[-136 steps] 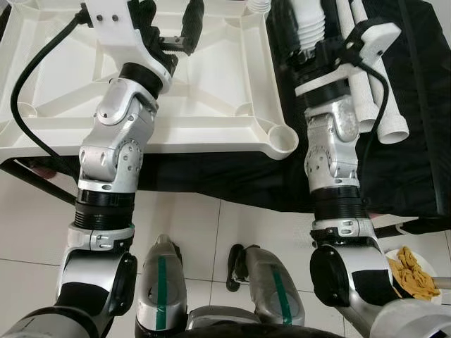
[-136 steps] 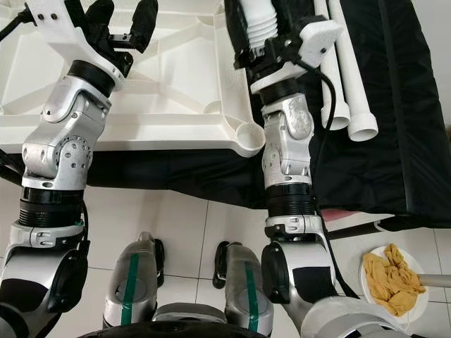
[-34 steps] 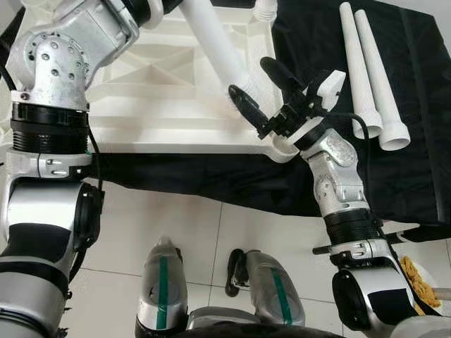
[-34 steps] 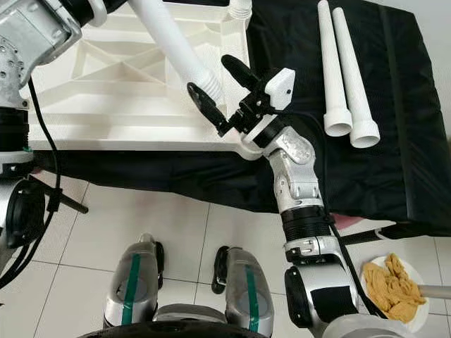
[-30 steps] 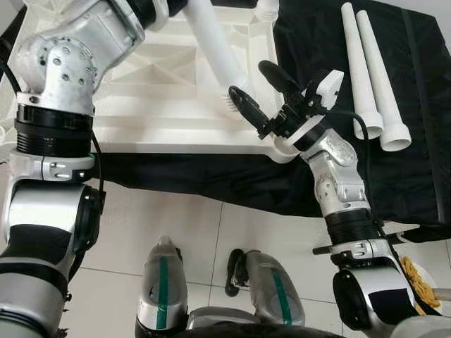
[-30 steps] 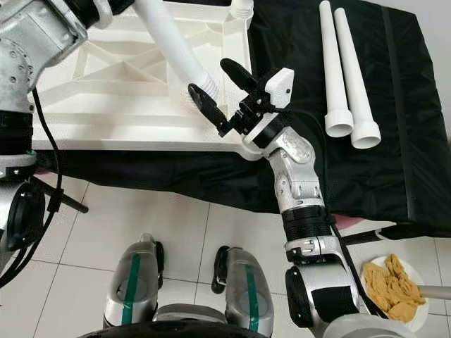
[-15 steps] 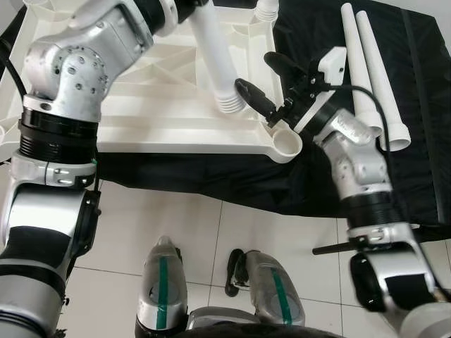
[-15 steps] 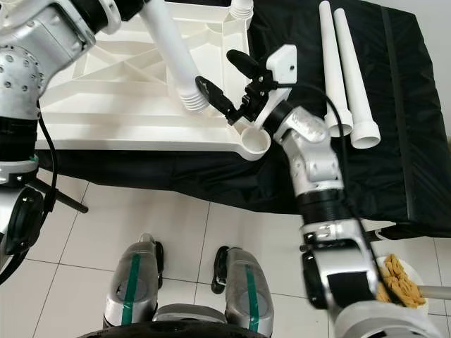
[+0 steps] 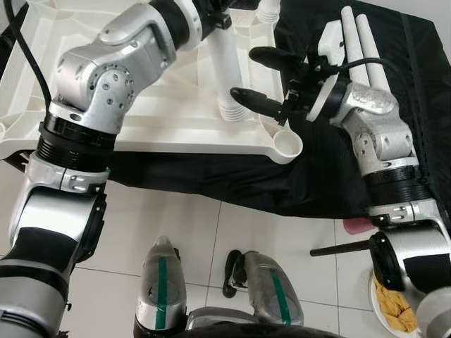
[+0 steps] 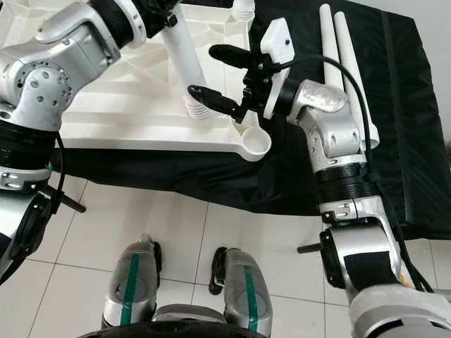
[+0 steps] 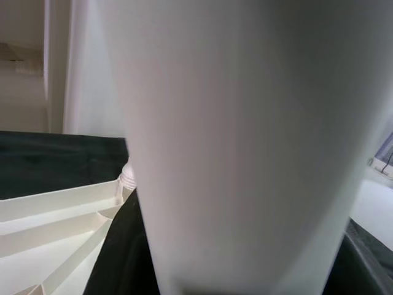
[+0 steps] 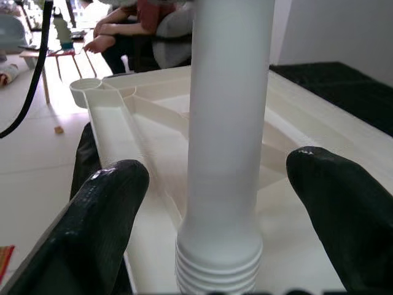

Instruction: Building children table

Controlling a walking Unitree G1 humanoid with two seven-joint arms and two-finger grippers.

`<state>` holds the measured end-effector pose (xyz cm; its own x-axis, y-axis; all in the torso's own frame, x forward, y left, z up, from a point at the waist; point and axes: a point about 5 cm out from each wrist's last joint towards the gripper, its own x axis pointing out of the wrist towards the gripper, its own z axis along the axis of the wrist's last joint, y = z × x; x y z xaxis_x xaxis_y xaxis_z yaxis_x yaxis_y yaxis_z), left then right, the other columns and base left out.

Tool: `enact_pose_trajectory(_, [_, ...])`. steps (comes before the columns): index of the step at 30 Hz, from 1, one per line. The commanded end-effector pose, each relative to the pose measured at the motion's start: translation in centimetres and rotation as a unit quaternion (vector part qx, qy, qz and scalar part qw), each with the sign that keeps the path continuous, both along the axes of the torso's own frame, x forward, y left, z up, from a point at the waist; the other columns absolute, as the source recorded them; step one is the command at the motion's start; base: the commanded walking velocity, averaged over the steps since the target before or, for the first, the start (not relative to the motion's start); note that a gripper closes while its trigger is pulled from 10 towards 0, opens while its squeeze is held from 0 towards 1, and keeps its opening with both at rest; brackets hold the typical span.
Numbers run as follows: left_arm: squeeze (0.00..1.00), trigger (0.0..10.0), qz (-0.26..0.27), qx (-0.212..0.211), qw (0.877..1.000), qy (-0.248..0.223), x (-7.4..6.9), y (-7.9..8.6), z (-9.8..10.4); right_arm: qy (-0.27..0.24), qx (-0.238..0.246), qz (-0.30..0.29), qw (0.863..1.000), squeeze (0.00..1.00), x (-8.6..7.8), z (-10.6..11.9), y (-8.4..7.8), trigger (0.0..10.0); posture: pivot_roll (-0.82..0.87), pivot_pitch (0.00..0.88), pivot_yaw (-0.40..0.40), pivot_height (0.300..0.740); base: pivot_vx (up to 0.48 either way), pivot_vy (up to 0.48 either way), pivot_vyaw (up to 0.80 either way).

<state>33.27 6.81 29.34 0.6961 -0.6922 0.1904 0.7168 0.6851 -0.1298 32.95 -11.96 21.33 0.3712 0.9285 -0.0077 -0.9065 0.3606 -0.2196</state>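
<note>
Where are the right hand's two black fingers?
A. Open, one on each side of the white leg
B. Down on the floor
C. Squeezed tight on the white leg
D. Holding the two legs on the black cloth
A. The right hand is open: its fingers sit apart on either side of the leg without touching it, while the left hand holds the leg up top.

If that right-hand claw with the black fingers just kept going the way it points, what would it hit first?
Most likely the white table leg. It stands straight ahead between the open fingers of the right gripper, held by the left gripper above the upturned tabletop.
</note>
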Motion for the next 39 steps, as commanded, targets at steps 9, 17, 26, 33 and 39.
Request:
enact_pose_trajectory(9, [0.00,10.0,-0.223,0.014,0.972,-0.078,-3.0,-2.7,1.0,0.022,-0.044,0.017,0.999,0.00,0.7,0.6,-0.1,10.0,0.13,0.008,-0.111,0.740,0.000,0.000,0.00])
enact_pose_trajectory(17, [0.00,10.0,-0.250,0.018,0.963,-0.096,-3.9,-3.8,1.6,0.038,-0.062,0.022,0.997,0.00,1.5,0.7,0.0,10.0,0.13,0.017,-0.114,0.740,0.000,0.000,0.00])
enact_pose_trajectory(26, [0.00,10.0,-0.266,0.021,0.958,-0.106,-4.5,-4.5,1.9,0.048,-0.075,0.039,0.995,0.00,2.0,1.3,0.5,5.2,0.12,0.032,-0.111,0.740,0.000,0.000,0.00])
enact_pose_trajectory(33, [0.00,10.0,-0.272,0.023,0.956,-0.111,-4.7,-4.7,2.1,0.063,-0.083,0.055,0.993,0.00,2.0,1.1,0.5,0.0,0.12,0.034,-0.112,0.740,0.000,0.000,0.00])
enact_pose_trajectory(39, [0.00,10.0,-0.277,0.027,0.954,-0.115,-4.9,-4.9,2.2,0.068,-0.096,0.058,0.991,0.00,2.0,1.0,0.3,0.0,0.12,0.035,-0.114,0.740,0.000,0.000,0.00])
